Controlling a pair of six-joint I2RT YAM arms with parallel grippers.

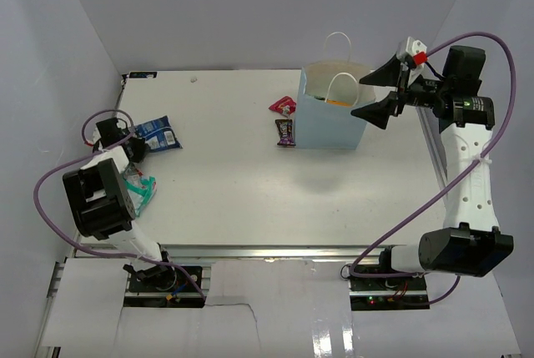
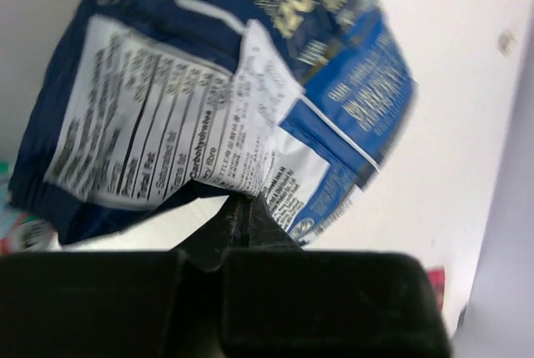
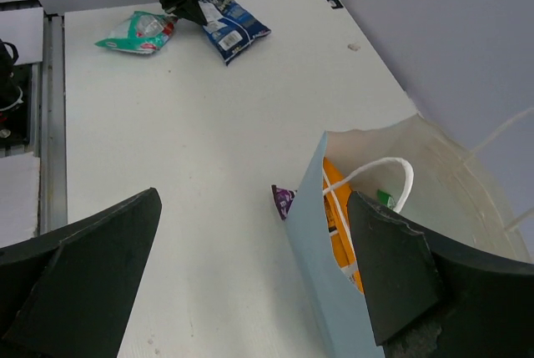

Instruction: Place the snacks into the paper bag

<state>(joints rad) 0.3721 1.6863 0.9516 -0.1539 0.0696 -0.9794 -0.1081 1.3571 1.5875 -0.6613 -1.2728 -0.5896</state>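
Your left gripper (image 2: 242, 218) is pressing its jaws together on the near edge of the dark blue foil snack packet with the white nutrition panel (image 2: 209, 83), pinching it at the far left of the white table (image 1: 225, 199). A teal and white crinkled packet (image 1: 142, 191) is lying just beside that arm, nearer the base. Your right gripper (image 1: 375, 93) is hovering with its jaws spread wide and holding nothing, just right of the upright light-blue paper carrier bag (image 1: 329, 124) and above its open mouth. That bag is standing at the far right of the table, its white looped cord handles (image 3: 392, 170) rising from the rim, and a large orange chip bag (image 3: 338, 208) is showing inside. A small red packet (image 1: 284, 106) and a dark purple wrapper (image 1: 285, 131) are lying just left of the bag.
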